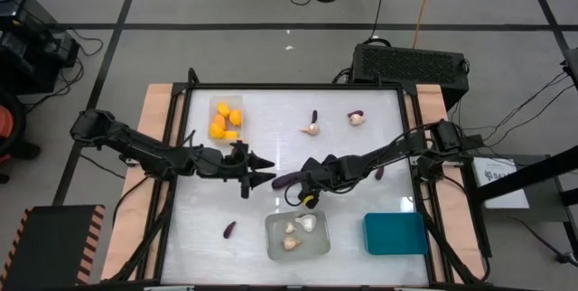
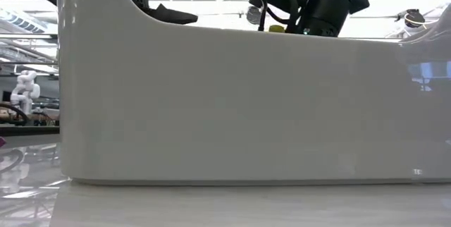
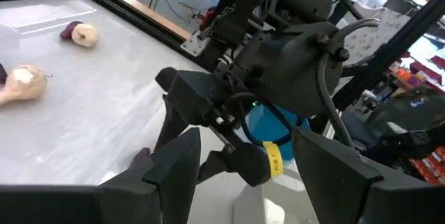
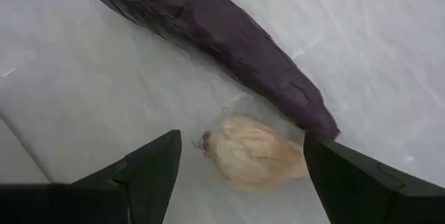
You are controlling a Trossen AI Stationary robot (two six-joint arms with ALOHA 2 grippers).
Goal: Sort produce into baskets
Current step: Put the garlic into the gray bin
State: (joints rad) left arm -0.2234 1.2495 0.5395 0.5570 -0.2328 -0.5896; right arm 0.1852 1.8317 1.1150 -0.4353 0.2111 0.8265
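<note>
R gripper jaws wide, empty, over garlic bulb touching eggplant (tabletop centre). Risk: closing grabs both. L gripper at 9 o'clock, open, empty.

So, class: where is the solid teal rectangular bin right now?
In the high view, the teal bin sits at the table's near right corner, right of the grey translucent bin holding garlic bulbs.
</note>
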